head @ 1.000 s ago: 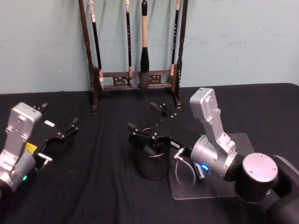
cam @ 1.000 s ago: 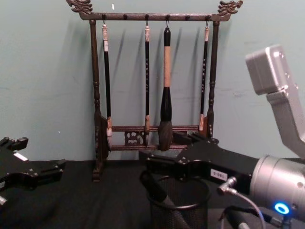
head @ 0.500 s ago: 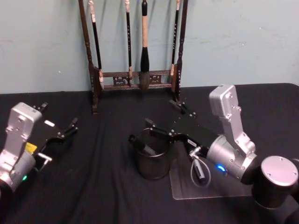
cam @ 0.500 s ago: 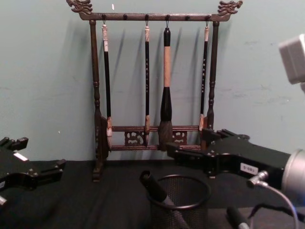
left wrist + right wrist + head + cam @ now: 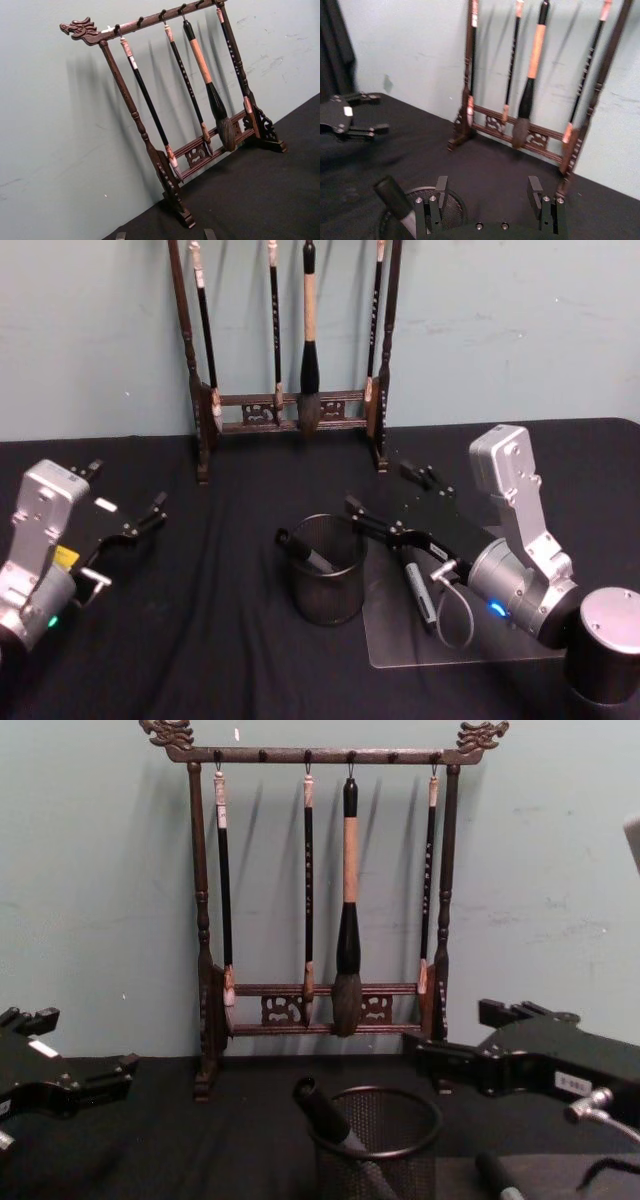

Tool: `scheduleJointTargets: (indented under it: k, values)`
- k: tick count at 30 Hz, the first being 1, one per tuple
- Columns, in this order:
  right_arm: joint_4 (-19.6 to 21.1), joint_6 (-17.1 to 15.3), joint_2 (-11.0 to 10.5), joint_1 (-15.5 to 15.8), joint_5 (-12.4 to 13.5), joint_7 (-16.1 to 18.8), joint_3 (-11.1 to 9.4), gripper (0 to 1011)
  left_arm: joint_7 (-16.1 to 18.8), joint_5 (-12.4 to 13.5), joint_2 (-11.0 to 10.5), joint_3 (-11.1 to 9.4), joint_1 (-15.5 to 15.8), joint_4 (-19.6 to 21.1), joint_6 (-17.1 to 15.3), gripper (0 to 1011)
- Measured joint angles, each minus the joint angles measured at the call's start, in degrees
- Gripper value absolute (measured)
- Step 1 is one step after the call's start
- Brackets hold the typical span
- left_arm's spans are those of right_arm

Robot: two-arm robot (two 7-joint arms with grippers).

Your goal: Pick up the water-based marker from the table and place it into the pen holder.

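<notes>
Head looks down (chest level); both share pen holder (image 5: 325, 595).

1. Pen holder (image 5: 325, 585) stands mid-tabletop (image 5: 230, 640), in front of the brush rack (image 5: 290, 400) at the rear.
2. Marker (image 5: 305, 552) leans inside the pen holder, against its left rim.
3. Clear sheet (image 5: 440, 645) lies just right of the pen holder, with a second pen (image 5: 418, 592) on it.
4. Right gripper (image 5: 380, 487) is right of the pen holder; left gripper (image 5: 128, 486) is well apart, far left.

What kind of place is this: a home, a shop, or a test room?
Probably a robot test room, set up like a calligraphy desk: a black table against a wall, a wooden brush rack, and a mesh pen holder.
</notes>
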State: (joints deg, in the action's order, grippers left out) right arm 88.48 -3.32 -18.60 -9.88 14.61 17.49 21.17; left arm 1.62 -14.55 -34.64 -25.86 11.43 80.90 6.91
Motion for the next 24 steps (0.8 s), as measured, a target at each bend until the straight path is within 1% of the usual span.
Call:
scheduleJointTargets:
  k: [6,11,12,15,24]
  values:
    - [2.3,-2.8,0.3,1.9,-2.2,-3.2,-1.5,1003,0.0,0.0,0.0,0.0,0.0,0.0,0.0,1009]
    - [3.3,-4.4,0.9,3.1,-3.3,-5.0,-3.0,1003,0.0,0.0,0.0,0.0,0.0,0.0,0.0,1009]
    - [3.3,-4.4,0.9,3.1,-3.3,-5.0,-3.0,1002,0.0,0.0,0.0,0.0,0.0,0.0,0.0,1009]
    - [3.5,-6.0,1.5,3.7,-4.0,-6.4,-3.9,1002,0.0,0.0,0.0,0.0,0.0,0.0,0.0,1009]
    - [2.8,-9.0,2.8,4.3,-4.7,-7.2,-5.2,1003,0.0,0.0,0.0,0.0,0.0,0.0,0.0,1009]
